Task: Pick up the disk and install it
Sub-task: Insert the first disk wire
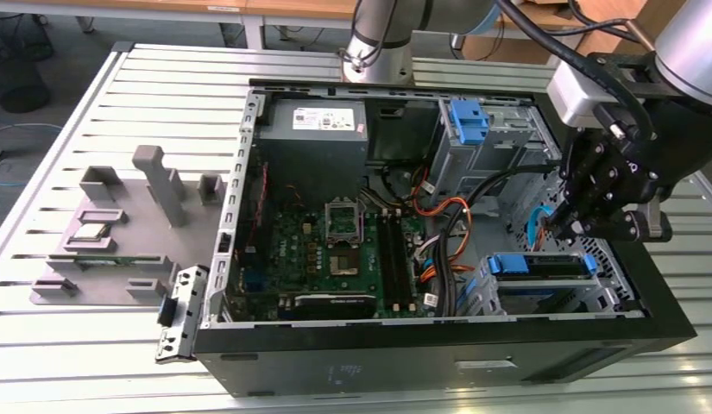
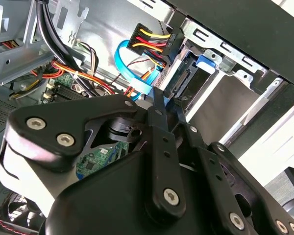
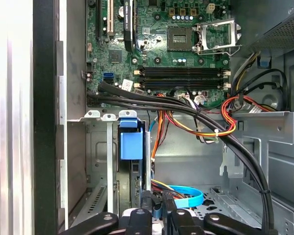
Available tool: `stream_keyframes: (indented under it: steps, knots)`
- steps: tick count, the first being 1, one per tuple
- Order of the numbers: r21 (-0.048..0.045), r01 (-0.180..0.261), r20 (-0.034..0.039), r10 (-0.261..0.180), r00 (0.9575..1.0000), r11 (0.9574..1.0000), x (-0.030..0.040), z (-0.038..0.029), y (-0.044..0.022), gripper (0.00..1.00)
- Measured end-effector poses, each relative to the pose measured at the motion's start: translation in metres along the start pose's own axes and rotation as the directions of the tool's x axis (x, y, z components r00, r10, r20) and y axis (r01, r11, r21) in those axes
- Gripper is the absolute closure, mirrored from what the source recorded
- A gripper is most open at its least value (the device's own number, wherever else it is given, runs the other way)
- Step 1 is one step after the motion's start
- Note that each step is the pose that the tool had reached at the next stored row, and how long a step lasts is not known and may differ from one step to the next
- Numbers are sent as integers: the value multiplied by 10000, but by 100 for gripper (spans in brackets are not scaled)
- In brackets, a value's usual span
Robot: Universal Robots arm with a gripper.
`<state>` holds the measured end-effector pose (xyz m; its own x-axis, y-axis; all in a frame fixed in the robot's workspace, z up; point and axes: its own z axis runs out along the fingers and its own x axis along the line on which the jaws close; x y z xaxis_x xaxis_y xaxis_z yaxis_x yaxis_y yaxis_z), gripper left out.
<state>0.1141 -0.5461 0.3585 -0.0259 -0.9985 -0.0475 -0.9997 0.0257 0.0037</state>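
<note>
Arm pose: the arm (image 1: pixel 373 34) rises beyond the open computer case (image 1: pixel 448 362) and reaches across it. Its wrist tips down toward the drive cage (image 1: pixel 614 280).
Gripper place: the gripper (image 1: pixel 561 229) hangs just above the drive cage, on the side away from the motherboard (image 1: pixel 332 250). In both wrist views (image 2: pixel 161 98) (image 3: pixel 157 209) it points into the cage's open end.
Grip: it is slightly open, but I cannot tell whether it is pinching anything. In the second wrist view its own black linkage covers the working end, and the first wrist view cuts it off at the frame edge.
Disk: the disk (image 1: pixel 540 266) sits inside the drive cage in its blue carrier. The first wrist view shows it edge-on (image 3: pixel 131 147), with a blue tab at the cage's outer end. The second wrist view shows it (image 2: pixel 186 78) between the cage walls.
Blue cable: it (image 3: pixel 186 199) loops just outside the drive cage and ends close to the gripper. Contact between the two is unclear.
Power plug: it (image 2: pixel 147 41) has yellow, red and black wires and sits at the disk's end, at the cage mouth.
Black cable bundle: it (image 3: pixel 186 110) crosses between the motherboard and the drive cage.
Hidden: the cage walls cover the disk's flat faces.
</note>
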Motion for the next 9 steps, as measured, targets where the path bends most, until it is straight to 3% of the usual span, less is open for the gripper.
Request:
stream_keyframes:
  steps: [9]
  knots:
    - [-24,-1,-3,1,10000,10000,0,16,-19,76]
